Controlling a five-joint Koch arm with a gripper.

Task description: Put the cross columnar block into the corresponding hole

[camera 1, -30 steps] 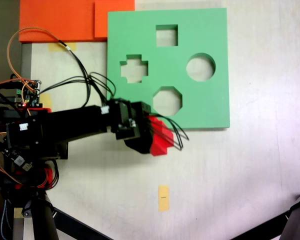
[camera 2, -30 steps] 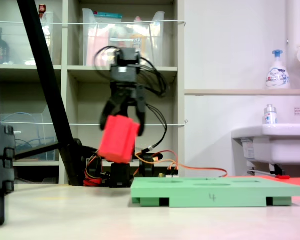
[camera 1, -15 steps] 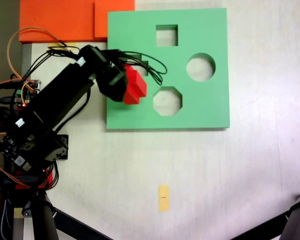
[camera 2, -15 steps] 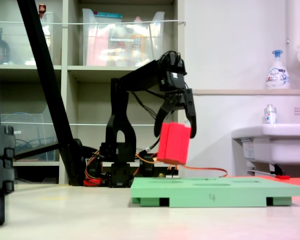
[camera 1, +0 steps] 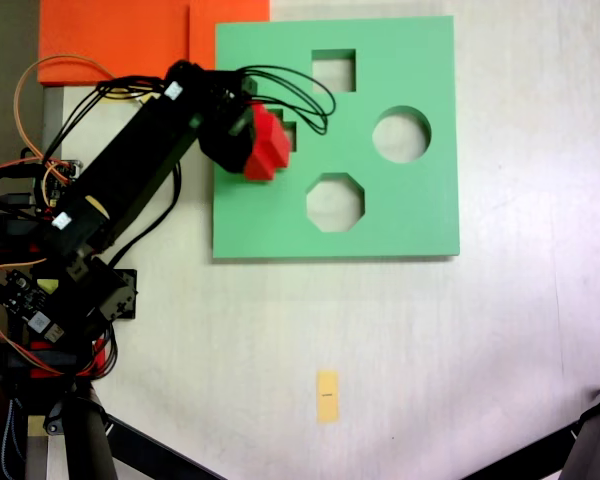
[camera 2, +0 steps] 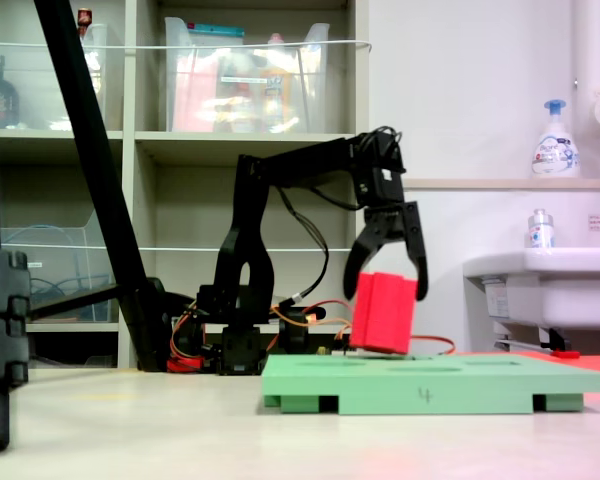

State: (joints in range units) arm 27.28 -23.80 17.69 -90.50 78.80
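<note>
Lighting was even and bright in both fixed views, w/ soft, diffuse shadows. From above, the counter (camera 1: pixel 460 360) was washed out, nearly white at right w/ faint pink/green colour cast. The green board (camera 1: pixel 400 210) threw a thin shadow. Side cam: near counter surface blurred, pinkish glare low centre; shelves dimmer.

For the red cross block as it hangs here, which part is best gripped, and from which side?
Grip the upper half of the cross columnar block from above, as the gripper does: jaws on two opposite sides. The block hangs upright just above the green board, so its lower end stays free to enter the plus-shaped cutout.
</note>
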